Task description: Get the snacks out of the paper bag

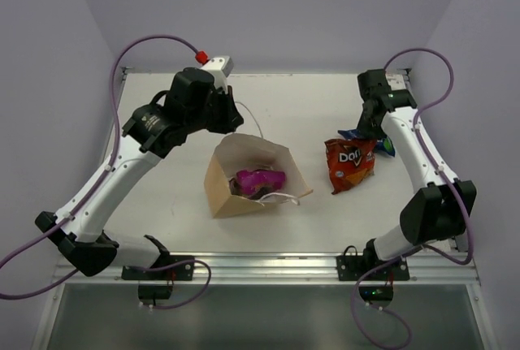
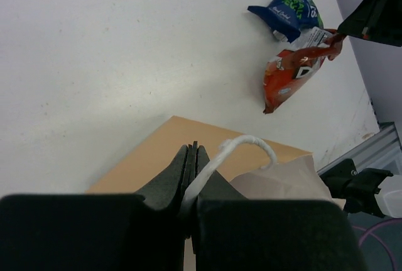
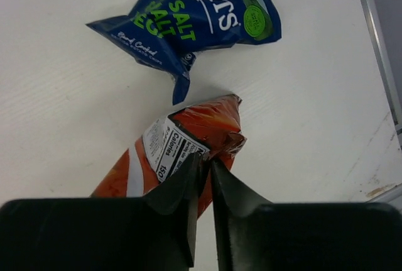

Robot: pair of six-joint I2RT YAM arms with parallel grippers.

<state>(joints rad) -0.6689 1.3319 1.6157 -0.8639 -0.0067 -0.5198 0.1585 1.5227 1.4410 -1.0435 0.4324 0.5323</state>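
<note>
**Two packets out, the purple one left in the bag**

We judge the task about two-thirds done. The Doritos (image 3: pixel 191 120) hangs tilted from the right claw over the table (image 1: pixel 325 102) between the middle and the right edge. The blue packet (image 3: pixel 195 13) is just beyond it toward the far edge, their corners almost touching. The purple packet (image 1: pixel 260 179) sits inside the bag (image 1: pixel 223 187), which rests mid-table with its mouth gaping upward.

The step in hand looks to us like setting down the Doritos. The right claw (image 3: pixel 207 158) is at that packet's crimped top corner with its jaws only a slit apart. They still pinch the seam. The left claw (image 2: pixel 190 150) is clenched on the bag's white cord (image 2: pixel 242 143) on the side toward the far-left corner, bracing the bag and keeping its mouth open.

Next, we think, the right claw must open fully, lift clear of the Doritos and cross to the bag's mouth. It should reach down between the paper walls for the purple packet. That packet is glossy and crumpled, so we would aim for an edge or a fold. The left claw's hold on the cord should keep the light bag from sliding or lifting with the pull.
</note>
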